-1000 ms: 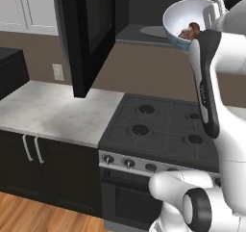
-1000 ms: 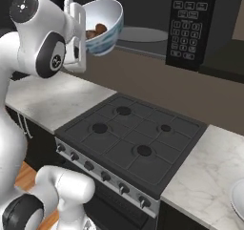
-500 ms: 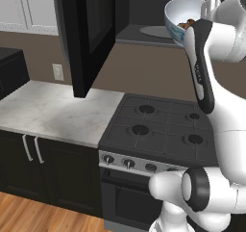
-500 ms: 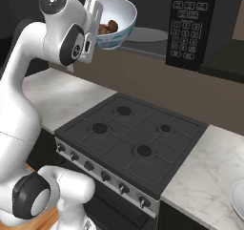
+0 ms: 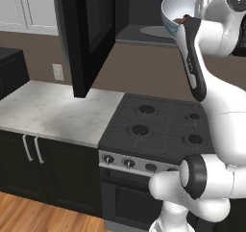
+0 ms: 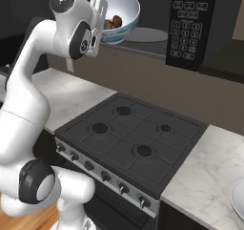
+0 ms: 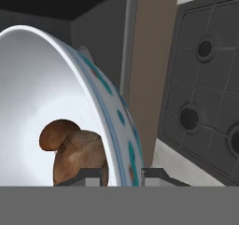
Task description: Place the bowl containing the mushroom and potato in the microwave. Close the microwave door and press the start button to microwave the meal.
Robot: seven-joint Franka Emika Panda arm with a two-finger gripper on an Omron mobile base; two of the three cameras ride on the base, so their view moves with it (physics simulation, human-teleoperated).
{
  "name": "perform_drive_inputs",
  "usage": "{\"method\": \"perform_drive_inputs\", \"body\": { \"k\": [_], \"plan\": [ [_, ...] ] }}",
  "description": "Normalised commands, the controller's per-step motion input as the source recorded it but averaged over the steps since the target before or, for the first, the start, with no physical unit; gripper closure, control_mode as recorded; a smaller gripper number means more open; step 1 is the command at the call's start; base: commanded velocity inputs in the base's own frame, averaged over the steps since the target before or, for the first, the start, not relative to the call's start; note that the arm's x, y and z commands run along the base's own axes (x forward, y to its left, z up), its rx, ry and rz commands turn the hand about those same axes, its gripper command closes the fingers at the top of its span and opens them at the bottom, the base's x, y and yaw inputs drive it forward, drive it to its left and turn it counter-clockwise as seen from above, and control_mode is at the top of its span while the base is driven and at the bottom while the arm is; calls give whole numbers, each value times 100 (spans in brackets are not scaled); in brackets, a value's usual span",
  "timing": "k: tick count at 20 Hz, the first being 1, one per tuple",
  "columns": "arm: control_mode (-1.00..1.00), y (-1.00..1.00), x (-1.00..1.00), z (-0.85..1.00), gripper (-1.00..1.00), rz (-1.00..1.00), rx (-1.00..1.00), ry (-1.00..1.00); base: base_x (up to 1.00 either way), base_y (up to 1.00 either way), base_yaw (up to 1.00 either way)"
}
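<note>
My gripper point(image 6: 103, 12) is shut on the rim of the bowl point(image 6: 122, 8), holding it high and tilted at the mouth of the microwave point(image 6: 188, 26). In the hand view the pale blue wall of the bowl point(image 7: 37, 98) runs between the fingertips point(image 7: 91, 174). The mushroom point(image 7: 55, 134) and the potato point(image 7: 82, 157) lie together low in the bowl. In the left base view the bowl point(image 5: 175, 10) hangs just above the grey turntable point(image 5: 154, 32), with the gripper point(image 5: 197, 6) on its right rim. The microwave door point(image 5: 89, 33) stands swung open to the left.
A black four-burner stove point(image 5: 158, 125) lies below the microwave, knobs along its front. Marble counter point(image 5: 53, 109) runs to its left, and more counter point(image 6: 209, 176) to its right carries a white bowl point(image 6: 238, 198) at the picture's edge. The keypad panel point(image 6: 187, 14) is right of the opening.
The arm has raised the bowl and carried it in toward the microwave opening, over the turntable. The grip on the rim is unchanged.
</note>
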Motion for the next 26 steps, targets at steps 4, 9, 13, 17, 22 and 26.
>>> {"method": "perform_drive_inputs", "body": {
  "k": [4, 9, 13, 17, 22, 26],
  "plan": [
    [-100, -5, 61, 4, 100, -10, -2, 10, 0, 0, 0],
    [-100, -15, 65, 1, 100, -8, 0, 6, 0, 0, 0],
    [-100, -15, 61, 0, 100, -6, 0, 1, 0, 0, 0],
    [-100, -11, 59, 0, 100, -4, 0, 0, 0, 0, 0],
    [-100, -14, 58, 0, 100, -3, 0, 1, 0, 0, 0],
    [-100, -11, 41, 0, -100, -1, 0, 0, 0, 0, 0]
  ]
}}
